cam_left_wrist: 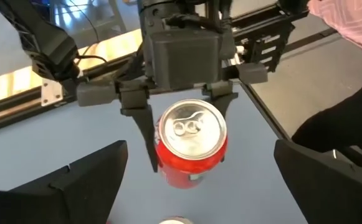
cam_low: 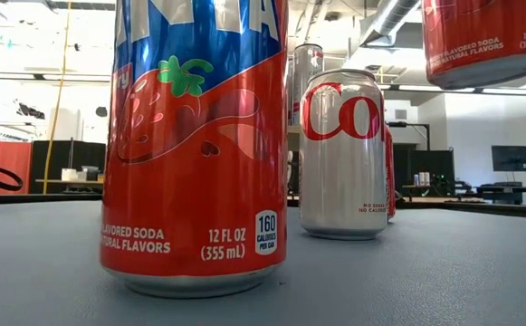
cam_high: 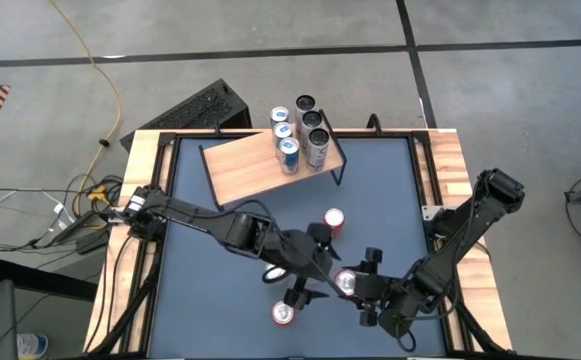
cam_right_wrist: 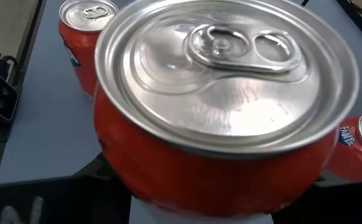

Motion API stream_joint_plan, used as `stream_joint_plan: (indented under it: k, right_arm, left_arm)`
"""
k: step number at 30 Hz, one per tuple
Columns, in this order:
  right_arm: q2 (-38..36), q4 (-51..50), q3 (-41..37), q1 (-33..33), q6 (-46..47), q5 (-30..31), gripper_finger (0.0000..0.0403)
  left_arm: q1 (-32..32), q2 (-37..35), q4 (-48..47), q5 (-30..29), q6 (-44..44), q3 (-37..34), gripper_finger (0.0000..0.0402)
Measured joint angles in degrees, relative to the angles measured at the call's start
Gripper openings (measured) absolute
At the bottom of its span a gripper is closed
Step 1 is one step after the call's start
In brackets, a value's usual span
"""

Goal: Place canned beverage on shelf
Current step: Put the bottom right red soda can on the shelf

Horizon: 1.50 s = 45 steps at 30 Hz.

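High view: I count one shelf (cam_high: 245,170), a pale wooden rectangular board on thin black legs, at 12 o'clock on the dark blue table (cam_high: 195,300). The shelf cans (cam_high: 289,150) crowd its 3 o'clock end. There seem to be six round tops, some silver and some dark, too packed for a sure count. Four more cans are off the shelf. One red can (cam_high: 334,220) stands near the middle of the table towards 2 o'clock, and one front can (cam_high: 284,315) stands at 6 o'clock. The held can (cam_high: 347,283) is at 5 o'clock, pinched in my right gripper (cam_high: 351,288). My left gripper (cam_high: 320,272) sits just beside it at its 9 o'clock.

Low view: one glossy strawberry can (cam_low: 195,145), red and blue, fills the front. One silver can (cam_low: 342,154) with red letters stands behind it. The base of the red held can hangs at 1 o'clock, clear of the matte tabletop.

Left wrist view: my left fingers (cam_left_wrist: 93,180), two dark blocks, are spread wide and touch nothing. Beyond them, my right gripper's two slim fingers clamp the held can's smooth red sides. Its top is brushed silver with a pull tab.

Right wrist view: the held can's ridged silver lid fills the frame. Two red cans stand on the table behind it.
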Motion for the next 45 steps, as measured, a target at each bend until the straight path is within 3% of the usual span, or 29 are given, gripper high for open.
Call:
stream_joint_plan:
  k: [10, 18, 39, 45]
  right_arm:
    - [0.02, 0.1, 0.0, 0.0, 0.02, -0.02, 0.0244]
    - [0.04, 1.22, 0.0, 0.0, -0.26, -0.18, 0.0244]
    - [0.04, 1.22, 0.0, 0.04, -0.94, -0.26, 0.0244]
    - [0.04, 1.18, 0.0, 0.02, -1.26, -0.11, 0.0244]
  left_arm:
    - [0.52, 3.81, 2.21, 5.18, -1.7, 0.1, 0.0396]
    - [0.72, 5.75, 3.68, 2.06, -0.86, 0.2, 0.0396]
    - [0.73, 10.47, 9.52, 4.47, -3.09, -0.2, 0.0396]
    - [0.08, 10.47, 9.97, 0.24, -2.09, -0.2, 0.0372]
